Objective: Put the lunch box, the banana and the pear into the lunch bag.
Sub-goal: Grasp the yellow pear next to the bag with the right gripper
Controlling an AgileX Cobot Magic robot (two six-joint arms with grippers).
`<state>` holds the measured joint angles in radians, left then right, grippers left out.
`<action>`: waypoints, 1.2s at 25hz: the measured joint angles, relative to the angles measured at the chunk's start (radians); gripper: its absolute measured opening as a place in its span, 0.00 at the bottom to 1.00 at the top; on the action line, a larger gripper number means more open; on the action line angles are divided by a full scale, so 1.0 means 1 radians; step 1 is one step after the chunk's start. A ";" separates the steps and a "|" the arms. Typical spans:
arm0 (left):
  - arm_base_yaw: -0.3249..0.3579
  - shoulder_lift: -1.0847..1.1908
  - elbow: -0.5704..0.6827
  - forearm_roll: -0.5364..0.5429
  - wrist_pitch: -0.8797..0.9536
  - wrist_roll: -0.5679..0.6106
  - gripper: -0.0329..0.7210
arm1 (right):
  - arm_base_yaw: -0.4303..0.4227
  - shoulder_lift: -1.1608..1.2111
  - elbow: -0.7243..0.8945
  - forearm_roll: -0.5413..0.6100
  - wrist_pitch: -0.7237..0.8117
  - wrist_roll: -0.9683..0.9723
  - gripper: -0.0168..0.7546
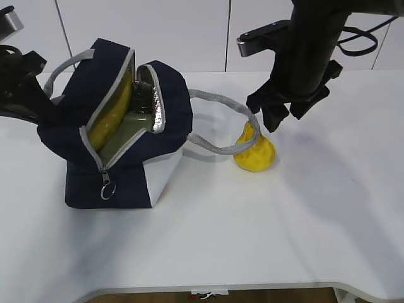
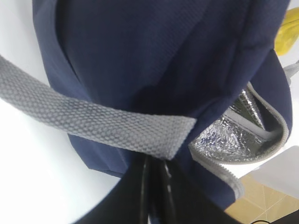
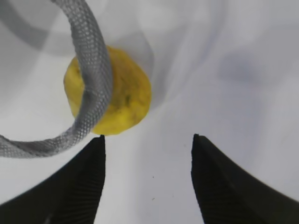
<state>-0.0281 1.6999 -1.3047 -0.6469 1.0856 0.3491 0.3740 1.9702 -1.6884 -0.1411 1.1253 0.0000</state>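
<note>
While white table [image 1: 252,240] meets white wall panels [image 1: 158,31], right tool [image 3: 148,149] spread, left tool shut.

You see the lunch bag [image 1: 120,142] in matt navy woven cloth with a visible grain, its side panels a smooth white. Inside it, the lining [image 2: 233,135] is crinkled silver foil that glints. Its handles [image 1: 218,123] are coarse grey webbing, rough-looking in your wrist views. At the bag's front hangs a shiny metal ring pull [image 1: 107,187]. Beside the bag, the pear [image 1: 255,153] has a dull, bumpy yellow skin. The right claw [image 3: 148,144] shows matt black ribbed fingers [image 3: 88,177]. The bench [image 1: 284,240] is smooth, white, faintly sheened.
</note>
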 joint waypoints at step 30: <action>0.000 0.000 0.000 0.008 0.004 0.000 0.03 | 0.025 0.029 0.000 0.109 -0.177 -0.057 0.63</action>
<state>-0.0281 1.6999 -1.3047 -0.6393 1.0898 0.3491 0.3985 1.9994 -1.6884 -0.0326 0.9480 -0.0575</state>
